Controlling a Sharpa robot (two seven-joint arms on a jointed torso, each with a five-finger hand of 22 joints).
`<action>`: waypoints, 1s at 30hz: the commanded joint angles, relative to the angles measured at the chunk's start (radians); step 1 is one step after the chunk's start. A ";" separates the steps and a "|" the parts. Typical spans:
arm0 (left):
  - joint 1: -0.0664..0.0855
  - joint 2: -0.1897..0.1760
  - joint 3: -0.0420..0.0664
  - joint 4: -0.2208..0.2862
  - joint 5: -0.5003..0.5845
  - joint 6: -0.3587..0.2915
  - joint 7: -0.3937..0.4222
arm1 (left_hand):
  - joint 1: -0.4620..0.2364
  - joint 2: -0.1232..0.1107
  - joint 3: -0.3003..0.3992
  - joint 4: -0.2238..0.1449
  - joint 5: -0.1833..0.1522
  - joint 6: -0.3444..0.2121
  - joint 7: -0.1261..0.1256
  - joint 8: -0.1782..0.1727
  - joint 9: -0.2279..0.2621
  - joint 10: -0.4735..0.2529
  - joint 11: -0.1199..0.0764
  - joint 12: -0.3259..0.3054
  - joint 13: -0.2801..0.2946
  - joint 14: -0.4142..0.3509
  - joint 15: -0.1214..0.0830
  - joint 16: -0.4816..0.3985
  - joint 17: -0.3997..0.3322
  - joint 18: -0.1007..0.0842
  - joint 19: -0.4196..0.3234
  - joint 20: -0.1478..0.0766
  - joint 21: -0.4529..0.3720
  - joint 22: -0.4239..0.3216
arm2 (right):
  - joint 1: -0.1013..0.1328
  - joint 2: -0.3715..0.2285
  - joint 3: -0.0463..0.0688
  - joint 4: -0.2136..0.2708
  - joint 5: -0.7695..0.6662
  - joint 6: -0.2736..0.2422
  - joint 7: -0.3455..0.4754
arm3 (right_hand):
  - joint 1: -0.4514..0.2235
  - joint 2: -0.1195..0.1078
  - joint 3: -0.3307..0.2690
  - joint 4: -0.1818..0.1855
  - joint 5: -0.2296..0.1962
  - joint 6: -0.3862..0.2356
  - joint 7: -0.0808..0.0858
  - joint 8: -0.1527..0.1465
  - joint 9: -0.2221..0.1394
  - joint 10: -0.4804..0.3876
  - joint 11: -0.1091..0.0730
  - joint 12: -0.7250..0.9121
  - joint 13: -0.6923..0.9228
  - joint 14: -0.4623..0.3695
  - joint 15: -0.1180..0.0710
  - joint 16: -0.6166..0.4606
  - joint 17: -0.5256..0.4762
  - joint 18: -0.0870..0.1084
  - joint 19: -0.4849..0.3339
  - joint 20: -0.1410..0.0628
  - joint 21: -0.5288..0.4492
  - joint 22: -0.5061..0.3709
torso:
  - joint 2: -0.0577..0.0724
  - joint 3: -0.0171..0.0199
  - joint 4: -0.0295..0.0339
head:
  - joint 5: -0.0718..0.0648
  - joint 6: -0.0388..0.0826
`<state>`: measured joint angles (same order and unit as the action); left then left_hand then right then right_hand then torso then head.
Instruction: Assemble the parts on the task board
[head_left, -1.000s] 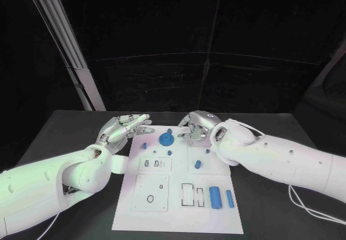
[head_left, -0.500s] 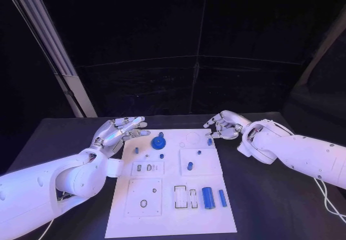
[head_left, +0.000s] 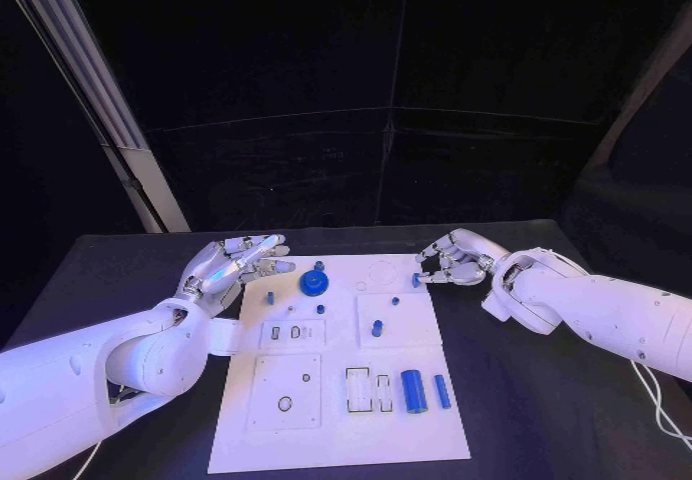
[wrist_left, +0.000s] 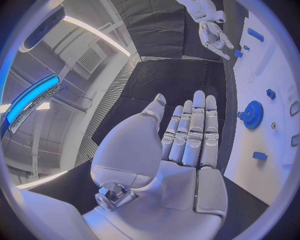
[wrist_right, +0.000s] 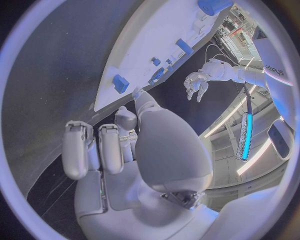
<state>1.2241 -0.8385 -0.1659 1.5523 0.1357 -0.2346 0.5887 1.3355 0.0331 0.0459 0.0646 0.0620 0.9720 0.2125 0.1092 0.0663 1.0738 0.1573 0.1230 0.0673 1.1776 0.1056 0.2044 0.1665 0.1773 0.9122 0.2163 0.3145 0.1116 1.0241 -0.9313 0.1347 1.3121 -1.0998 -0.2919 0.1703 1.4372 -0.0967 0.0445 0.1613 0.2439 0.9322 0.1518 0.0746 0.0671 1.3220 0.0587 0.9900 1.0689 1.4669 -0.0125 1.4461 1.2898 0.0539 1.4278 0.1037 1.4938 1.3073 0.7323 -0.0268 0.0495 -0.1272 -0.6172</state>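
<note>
I have the left hand (head_left: 231, 264) hovering flat with its fingers stretched out and nothing in it, just off the far left corner of the white board (head_left: 339, 440). The right hand (head_left: 454, 260) sits at the board's far right edge with fingers curled in; a small blue piece (head_left: 415, 281) lies right at its fingertips, but I cannot tell whether it is pinched or only touched. The blue gear (head_left: 315, 285) stands near the left hand, and the blue cylinder (head_left: 413, 390) and slimmer blue bar (head_left: 441, 392) lie near the front edge.

My worry is the right hand — a loose pinch could flick that small piece off the edge onto the table.

Since half a second ago the right hand has drawn slightly further outward; the left has barely shifted.
</note>
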 joint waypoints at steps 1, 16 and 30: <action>0.001 0.002 0.000 -0.002 0.006 0.014 0.008 | -0.001 0.010 0.002 -0.007 0.000 0.005 -0.001 -0.003 0.000 -0.001 -0.002 -0.006 -0.001 -0.006 0.000 -0.006 0.001 0.007 -0.001 0.006 -0.003 -0.002 | -0.001 -0.001 0.000 -0.002 0.009 0.011 0.023 | -0.002 -0.009 -0.006 0.001 0.006 -0.007 0.000 -0.004 -0.001 0.001 0.001 -0.004 -0.001 0.050 -0.002 -0.001 0.001 -0.008 0.001 -0.007 -0.002 0.055 | 0.000 -0.0010 0.0011 | -0.002 -0.003; 0.000 0.004 -0.001 -0.008 0.006 0.013 0.008 | -0.001 0.010 0.002 -0.007 0.000 0.005 -0.001 -0.003 0.000 -0.001 -0.002 -0.006 -0.001 -0.006 0.000 -0.006 0.001 0.007 -0.001 0.006 -0.003 -0.002 | -0.015 0.015 0.000 -0.029 -0.025 0.019 0.011 | 0.010 0.002 -0.003 -0.006 0.007 -0.002 -0.001 -0.001 0.001 0.004 -0.001 0.001 0.004 0.051 -0.002 0.000 0.004 -0.008 0.002 -0.006 -0.001 0.057 | -0.001 -0.0023 0.0013 | 0.002 -0.009; 0.000 0.005 -0.001 -0.010 0.006 0.013 0.007 | 0.000 0.010 0.003 -0.009 0.000 0.007 -0.002 -0.003 0.000 0.001 -0.002 -0.006 0.000 -0.006 -0.001 -0.007 0.002 0.007 -0.001 0.005 -0.004 -0.002 | -0.023 0.035 0.001 -0.045 -0.044 0.029 -0.003 | 0.026 0.016 0.005 -0.019 0.004 0.010 -0.002 0.005 0.003 0.014 -0.002 0.019 0.020 0.053 -0.004 0.005 0.015 -0.010 0.009 -0.007 0.002 0.067 | -0.001 -0.0020 0.0011 | 0.002 -0.016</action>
<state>1.2230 -0.8350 -0.1677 1.5417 0.1403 -0.2338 0.5887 1.3355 0.0331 0.0499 0.0606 0.0619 0.9720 0.2125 0.1092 0.0663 1.0738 0.1573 0.1230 0.0673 1.1776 0.1056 0.2005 0.1674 0.1773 0.9122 0.2163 0.3145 0.1105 0.9992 -0.8970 0.1348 1.2666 -1.1308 -0.2720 0.1704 1.4542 -0.0797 0.0487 0.1482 0.2499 0.9334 0.1489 0.0746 0.0695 1.3280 0.0577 1.0058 1.0874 1.4669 -0.0125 1.4461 1.3037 0.0540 1.4317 0.0998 1.4939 1.3073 0.7313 -0.0289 0.0509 -0.1245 -0.6328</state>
